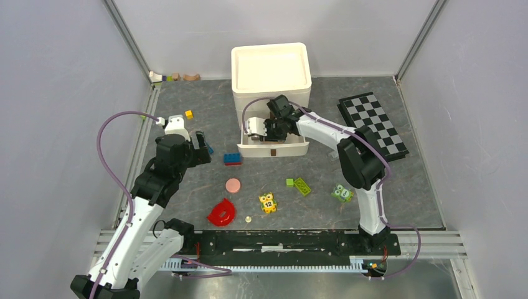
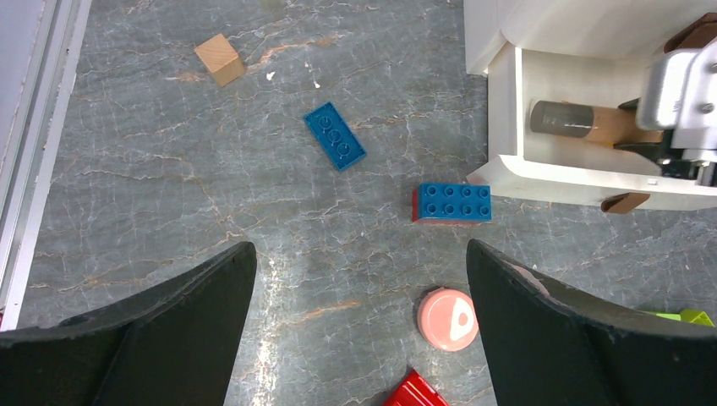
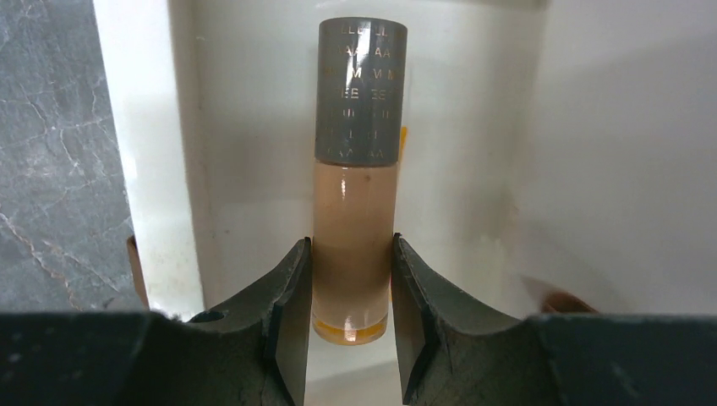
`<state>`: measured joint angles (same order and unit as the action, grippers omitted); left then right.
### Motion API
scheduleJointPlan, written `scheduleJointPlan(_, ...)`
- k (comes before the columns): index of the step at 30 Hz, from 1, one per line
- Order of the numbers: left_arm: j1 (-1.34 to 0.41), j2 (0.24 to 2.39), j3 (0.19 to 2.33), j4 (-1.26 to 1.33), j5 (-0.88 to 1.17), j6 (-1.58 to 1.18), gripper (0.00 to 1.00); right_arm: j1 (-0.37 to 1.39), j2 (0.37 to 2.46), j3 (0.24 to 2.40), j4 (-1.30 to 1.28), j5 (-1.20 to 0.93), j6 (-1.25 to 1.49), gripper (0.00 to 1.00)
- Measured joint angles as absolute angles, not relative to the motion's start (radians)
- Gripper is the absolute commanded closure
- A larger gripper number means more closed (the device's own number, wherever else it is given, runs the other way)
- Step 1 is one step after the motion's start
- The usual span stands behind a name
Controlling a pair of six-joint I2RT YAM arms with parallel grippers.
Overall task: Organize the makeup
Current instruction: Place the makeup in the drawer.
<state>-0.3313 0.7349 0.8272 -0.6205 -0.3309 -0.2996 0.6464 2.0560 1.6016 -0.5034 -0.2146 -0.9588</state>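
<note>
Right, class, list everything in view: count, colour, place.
drawer unit: 1, white, back centre, drawer open
beige stick: 1, grey cap, in drawer
pink disc: 1, pink, centre
half-ring: 1, red, front
blue bricks: 2, blue, left of drawer
green bricks: 2, green, right of centre
owl blocks: 2, yellow and green, front
cube: 1, yellow, left
checkerboard: 1, black-grey, right
small pieces: several, mixed, back-left corner
left gripper: 1, black, open, left side
right gripper: 1, black, shut on beige stick

Glossy beige stick (image 3: 352, 241), matt grey cap (image 3: 360, 93); marbled stone-look table (image 2: 169, 169).
</note>
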Motion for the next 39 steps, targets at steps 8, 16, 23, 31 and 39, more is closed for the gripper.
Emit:
scheduleJointPlan(8, -0.331, 0.735, 0.827, -0.62, -0.331, -0.3, 0.0, 0.648, 2.092, 1.592, -0.46, -0.226, -0.959, 0.76)
scheduleJointPlan(16, -0.331, 0.735, 0.827, -0.62, -0.331, -0.3, 0.0, 0.647, 2.094, 1.58, -0.431, -0.229, -0.955, 0.52)
scheduleJointPlan(23, -0.331, 0.738, 0.827, -0.62, -0.331, -0.3, 0.0, 0.646, 2.098, 1.572, -0.42, -0.228, -0.947, 0.45)
scheduleJointPlan(31, -0.331, 0.738, 0.827, -0.62, -0.331, -0.3, 0.0, 0.645, 2.088, 1.572, -0.413, -0.226, -0.939, 0.41)
scheduleJointPlan(39, -0.331, 0.738, 0.827, -0.62, -0.331, -0.3, 0.0, 0.645, 1.968, 1.534, -0.397, -0.224, -0.906, 0.4)
